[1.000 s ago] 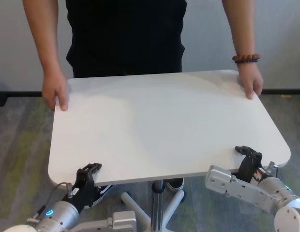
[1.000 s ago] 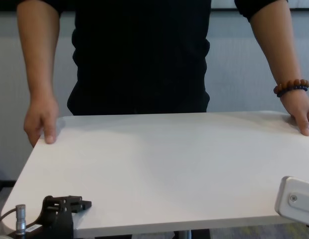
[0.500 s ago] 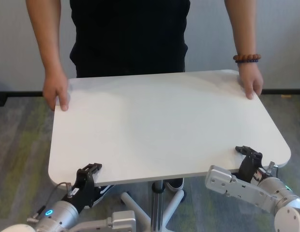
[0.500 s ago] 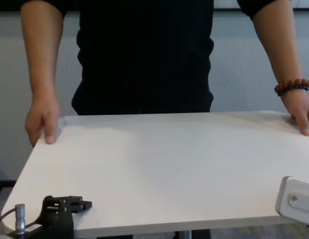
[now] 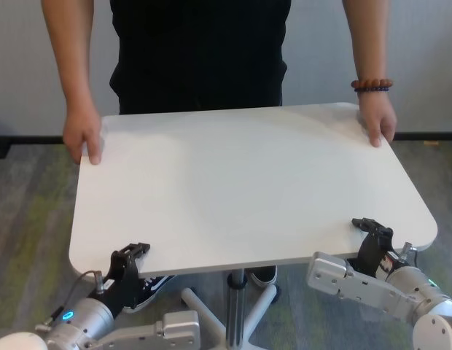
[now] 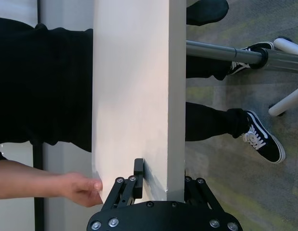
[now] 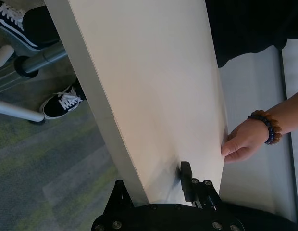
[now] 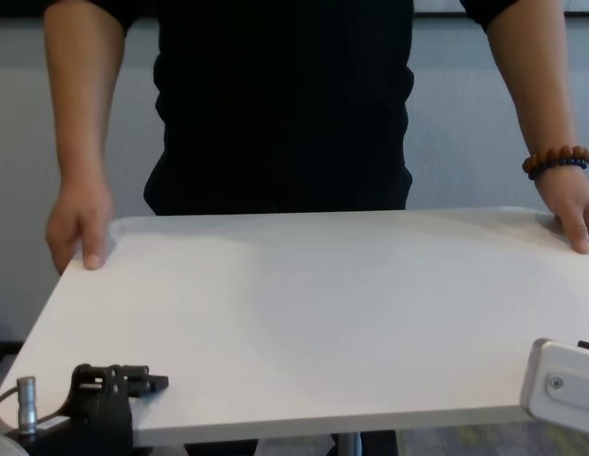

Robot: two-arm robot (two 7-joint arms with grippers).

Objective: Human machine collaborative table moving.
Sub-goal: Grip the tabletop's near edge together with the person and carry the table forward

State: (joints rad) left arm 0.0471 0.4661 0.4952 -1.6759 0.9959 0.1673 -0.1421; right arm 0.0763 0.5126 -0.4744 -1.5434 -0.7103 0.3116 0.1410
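While the table [image 5: 240,182] rises, each gripper seemingly clamps its near edge.

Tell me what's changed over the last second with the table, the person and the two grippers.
The table has risen a little, carried by the left gripper and right gripper. The person has shifted toward the robot's right. Unchanged: both grippers remain clamped on the near edge, and both hands grip the far corners.
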